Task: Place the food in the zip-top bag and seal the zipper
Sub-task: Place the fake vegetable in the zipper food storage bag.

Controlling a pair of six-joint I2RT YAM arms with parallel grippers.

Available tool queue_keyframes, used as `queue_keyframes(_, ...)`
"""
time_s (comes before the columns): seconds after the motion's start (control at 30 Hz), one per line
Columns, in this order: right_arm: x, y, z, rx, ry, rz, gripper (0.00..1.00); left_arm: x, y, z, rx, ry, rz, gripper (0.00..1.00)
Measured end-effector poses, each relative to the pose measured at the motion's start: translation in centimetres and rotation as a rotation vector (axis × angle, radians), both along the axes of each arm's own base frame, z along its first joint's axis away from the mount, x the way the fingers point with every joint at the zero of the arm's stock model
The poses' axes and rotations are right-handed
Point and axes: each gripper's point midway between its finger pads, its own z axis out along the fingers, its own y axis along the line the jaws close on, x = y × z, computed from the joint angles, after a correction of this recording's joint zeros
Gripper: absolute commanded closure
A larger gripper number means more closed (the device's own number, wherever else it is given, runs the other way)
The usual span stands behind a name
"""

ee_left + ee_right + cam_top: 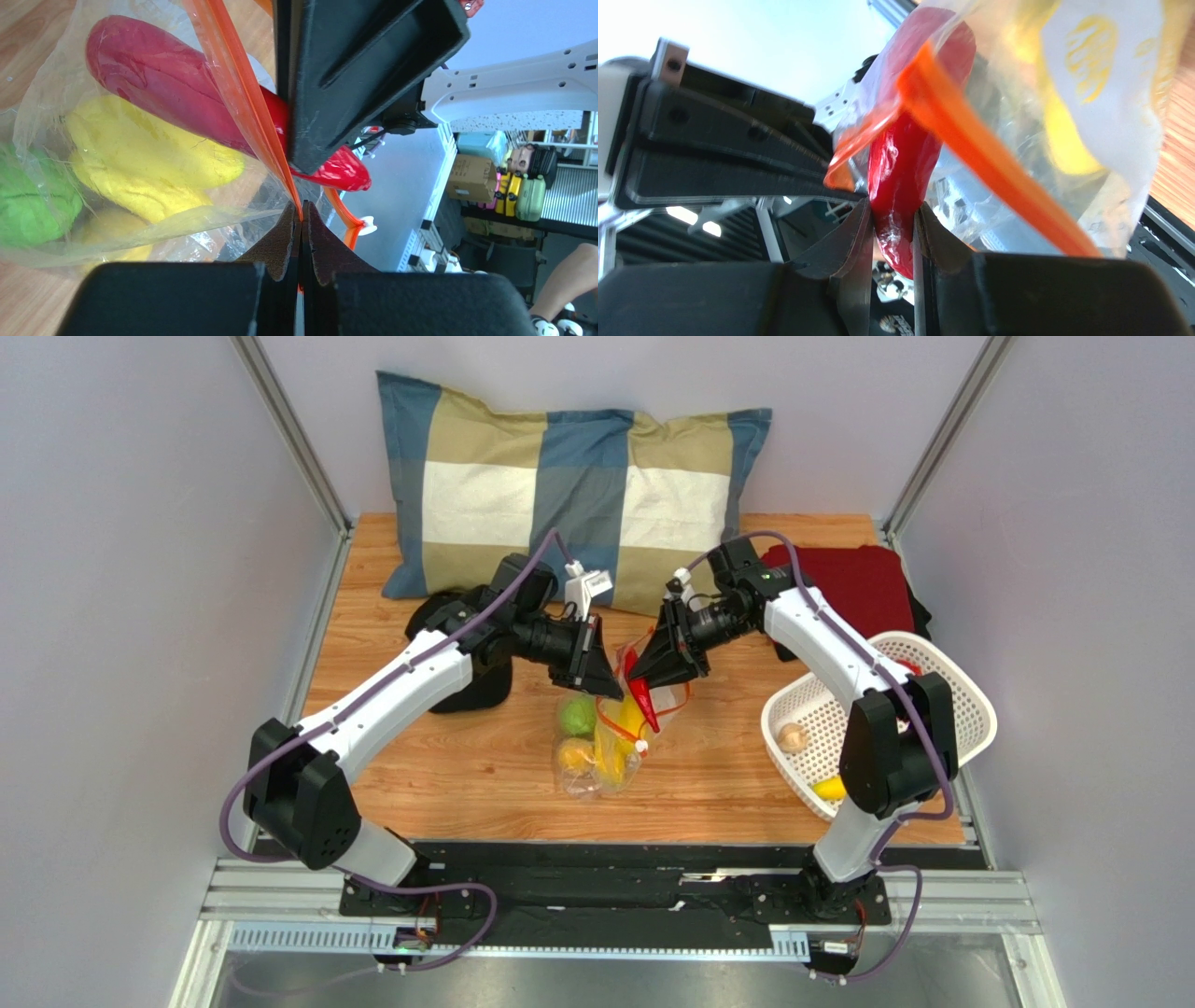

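Note:
The clear zip-top bag [596,749] hangs over the table's middle, with a green ball-like piece [577,716], a yellow banana [617,742] and a yellow lemon-like piece [575,756] inside. My left gripper [606,665] is shut on the orange-red zipper strip [242,98] at the bag's mouth and holds it up. My right gripper [648,669] is shut on the end of the red piece [906,168], whose other end lies inside the bag mouth [161,77]. The white slider tab [366,226] sits at the strip's far end.
A white perforated basket [954,693] at the right holds a beige round piece [794,737] and a yellow piece [831,787]. A checked pillow [561,490] lies at the back, a dark red cloth [859,581] at back right, a black object [463,686] under the left arm.

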Motion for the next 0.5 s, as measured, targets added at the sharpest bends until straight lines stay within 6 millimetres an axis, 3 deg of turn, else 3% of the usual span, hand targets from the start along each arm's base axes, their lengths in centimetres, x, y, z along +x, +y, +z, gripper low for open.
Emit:
queue_keyframes(0.23, 0.6, -0.6, -1.9, -0.151, 0.027, -0.081, 0.98, -0.5, -0.4, 0.1, -0.003, 0.004, -0.015, 1.00)
queue_keyframes(0.3, 0.7, -0.9, -2.5, -0.201, 0.050, -0.114, 0.59, -0.6, -0.6, 0.1, -0.003, 0.003, -0.020, 1.00)
queue_keyframes(0.33, 0.8, -1.0, -2.6, -0.218, 0.064, -0.130, 0.17, -0.6, -0.7, 0.1, -0.004, 0.003, -0.023, 1.00)
queue_keyframes(0.37, 0.9, -1.0, -2.7, -0.233, 0.081, -0.148, 0.04, -0.6, -0.8, 0.2, -0.004, 0.002, -0.025, 1.00)
queue_keyframes(0.5, 1.2, -1.3, -2.8, -0.275, 0.101, -0.198, 0.00, -0.4, -1.2, 0.4, -0.008, -0.003, -0.031, 1.00)
